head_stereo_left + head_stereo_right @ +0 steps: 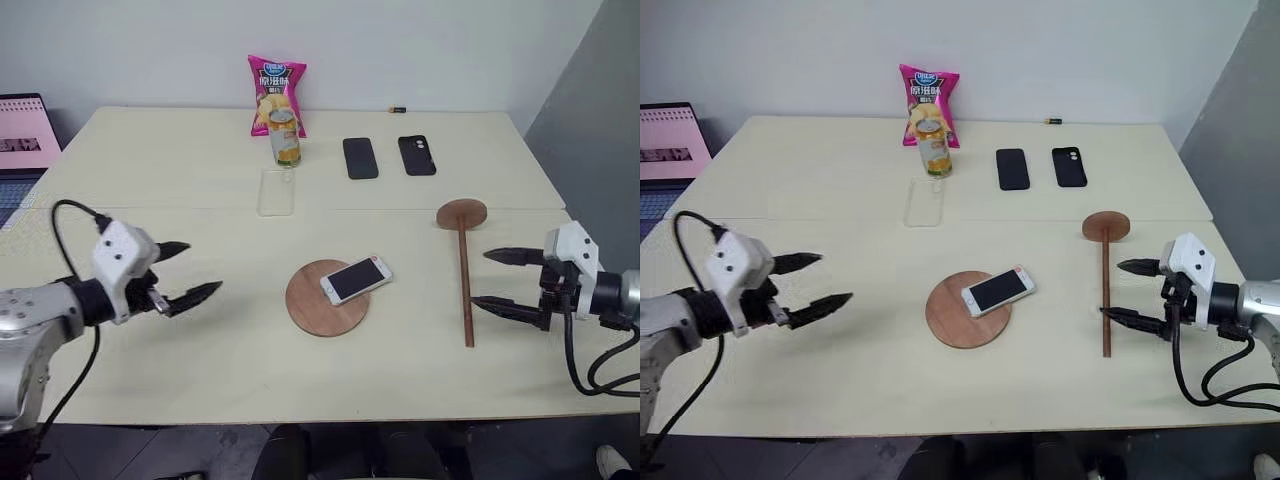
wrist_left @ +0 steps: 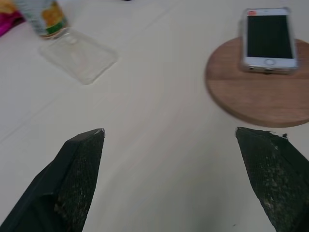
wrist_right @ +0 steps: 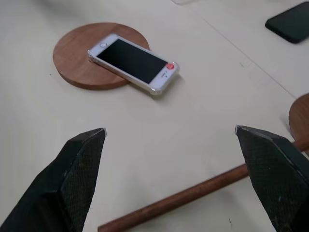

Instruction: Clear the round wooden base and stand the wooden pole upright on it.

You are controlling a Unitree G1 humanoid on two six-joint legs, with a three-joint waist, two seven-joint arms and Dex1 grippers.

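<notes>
Flat round reddish-brown base [image 1: 322,300] mid-table, half hidden under a white phone [image 1: 356,278]. Thin dark pole [image 1: 465,280] lying flat beside the right hand [image 1: 508,282]. Left hand [image 1: 186,272] and right hand both spread wide, empty.

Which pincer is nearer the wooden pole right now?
Right. The right pincer hovers open just beside the wooden pole, at its lower end. The left pincer is open far across the table, beyond the round wooden base.

Even, soft indoor light; wrist views perhaps slightly blurred.
</notes>
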